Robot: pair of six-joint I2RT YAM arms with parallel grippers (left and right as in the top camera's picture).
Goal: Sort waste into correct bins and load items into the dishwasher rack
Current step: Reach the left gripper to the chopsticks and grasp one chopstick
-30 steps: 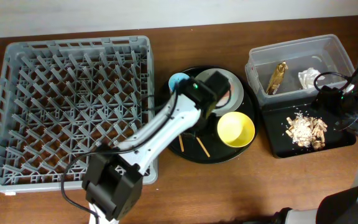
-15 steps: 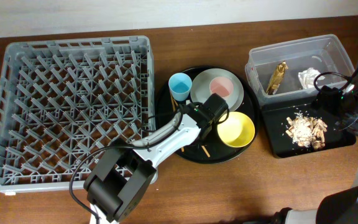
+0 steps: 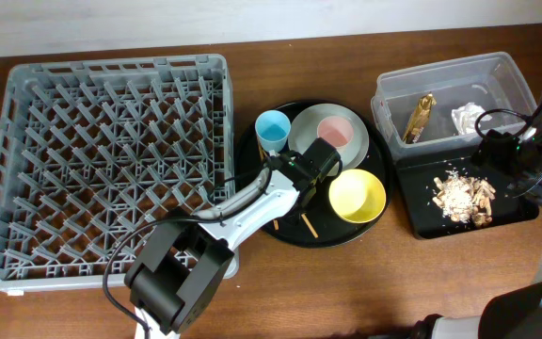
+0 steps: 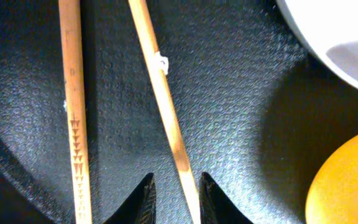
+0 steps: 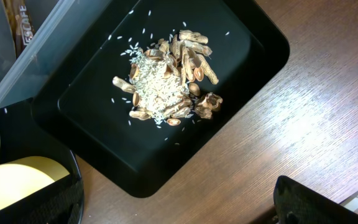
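A: What stands nearest the left gripper (image 4: 174, 200)?

B: Two chopsticks (image 4: 73, 124) lying on the round black tray (image 4: 241, 124). Next outward is the yellow bowl (image 4: 347, 186), then the grey plate (image 4: 328, 31).

A: Finger condition?

B: Left: narrowly parted, one tip either side of the chopstick nearer the bowl. Contact cannot be confirmed, and nothing is clamped. Right gripper (image 5: 176, 202): fingers spread wide and empty, above the black rectangular tray (image 5: 253, 56) holding the food scraps (image 5: 166, 87).

A: What does the overhead view add?

B: There the left arm (image 3: 252, 202) covers its own fingertips. The view shows the pink cup (image 3: 335, 132) on the plate, the light-blue cup (image 3: 272, 127) beside it, and the dishwasher rack (image 3: 120, 64) left of the round tray. Farthest is the clear tub (image 3: 440, 71), containing the wrapper (image 3: 420, 117) and tissue (image 3: 467, 117).
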